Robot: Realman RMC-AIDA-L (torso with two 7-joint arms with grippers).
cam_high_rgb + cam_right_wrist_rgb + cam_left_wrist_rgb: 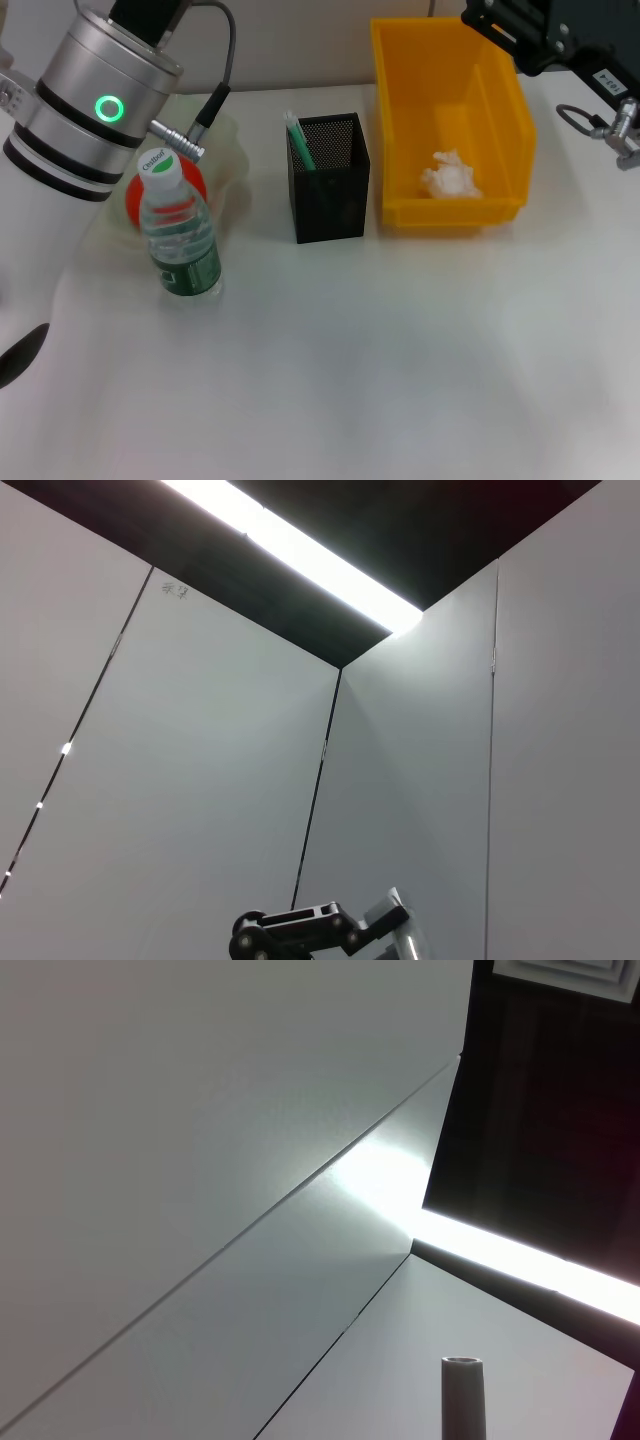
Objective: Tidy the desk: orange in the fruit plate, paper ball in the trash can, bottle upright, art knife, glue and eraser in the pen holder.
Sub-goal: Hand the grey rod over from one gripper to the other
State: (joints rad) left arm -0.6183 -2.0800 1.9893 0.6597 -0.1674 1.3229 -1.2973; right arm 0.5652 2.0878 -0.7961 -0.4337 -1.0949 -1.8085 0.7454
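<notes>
Left arm's silver wrist housing (85, 105), green ring lit, sits nearest you at 10 o'clock in the head view; its hand is out of frame, so you cannot tell whether it is open or closed. Its wrist camera faces wall and ceiling, with the end of a grey tube at the bottom edge.

Bottle (180, 225) stands upright at 9 o'clock, just in front of the orange (190, 188), which rests in the pale fruit plate (228, 150). Paper ball (448, 176) lies inside the yellow trash can (450, 120) at 1 o'clock. Black mesh pen holder (328, 178) at 12 o'clock shows a green-tipped item (298, 140) leaning in its corner; glue and eraser cannot be made out inside.

Right arm (545, 35) hangs at 2 o'clock, raised past the bin's far corner; hand state cannot be told, and its wrist view shows no task item.

Judgement: nothing loose on the bench (400, 360). The tidying looks finished; the left arm is nearer the bottle, the right nearer the bin, both appear clear of the items.
</notes>
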